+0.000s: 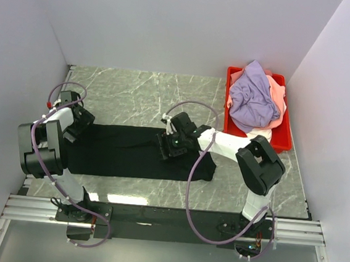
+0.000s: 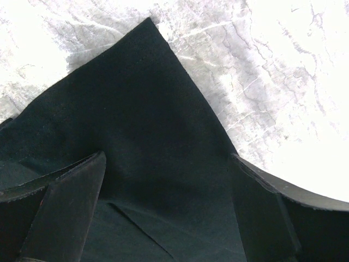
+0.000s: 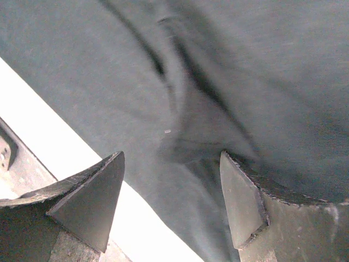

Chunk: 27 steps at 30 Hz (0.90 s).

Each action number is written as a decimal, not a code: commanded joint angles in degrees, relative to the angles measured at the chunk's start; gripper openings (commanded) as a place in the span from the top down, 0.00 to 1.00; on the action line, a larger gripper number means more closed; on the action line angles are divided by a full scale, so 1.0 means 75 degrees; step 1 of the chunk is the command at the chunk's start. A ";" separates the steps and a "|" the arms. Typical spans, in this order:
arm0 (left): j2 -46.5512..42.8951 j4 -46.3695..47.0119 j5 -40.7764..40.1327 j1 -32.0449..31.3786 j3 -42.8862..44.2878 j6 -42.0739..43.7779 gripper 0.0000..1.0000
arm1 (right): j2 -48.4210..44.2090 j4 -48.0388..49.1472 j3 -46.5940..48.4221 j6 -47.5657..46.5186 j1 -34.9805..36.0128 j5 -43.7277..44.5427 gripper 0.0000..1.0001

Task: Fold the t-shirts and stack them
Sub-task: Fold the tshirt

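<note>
The left gripper (image 2: 166, 158) stands spread wide over a pointed corner of the black t-shirt (image 1: 123, 151), nothing between its fingers. The right gripper (image 3: 172, 155), also spread, straddles a raised wrinkle further along the cloth. The shirt lies as a long band across the marble table (image 1: 135, 90). Beyond, at the far right, the red bin (image 1: 285, 132) holds a heaped lavender shirt (image 1: 253, 95) and a salmon-pink shirt (image 1: 279, 101).

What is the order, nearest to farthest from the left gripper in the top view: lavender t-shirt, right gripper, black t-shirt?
1. black t-shirt, directly under the left gripper.
2. right gripper, mid-table.
3. lavender t-shirt, in the red bin, far right.
</note>
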 commanded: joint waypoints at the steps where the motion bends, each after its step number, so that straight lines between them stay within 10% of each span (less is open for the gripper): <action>1: -0.0057 0.0161 -0.0032 0.0041 -0.0090 0.0154 0.01 | -0.0557 -0.0152 -0.0013 -0.0186 0.0499 0.0069 0.23; 16: -0.0104 0.0289 0.0073 0.0041 -0.0149 0.0236 0.01 | -0.1274 -0.1546 0.0629 -0.1030 0.0795 0.3079 0.26; 27: -0.0057 0.0336 0.0097 0.0030 -0.0173 0.0259 0.01 | -0.0113 -0.1465 0.1802 -0.1510 -0.0144 0.2355 0.36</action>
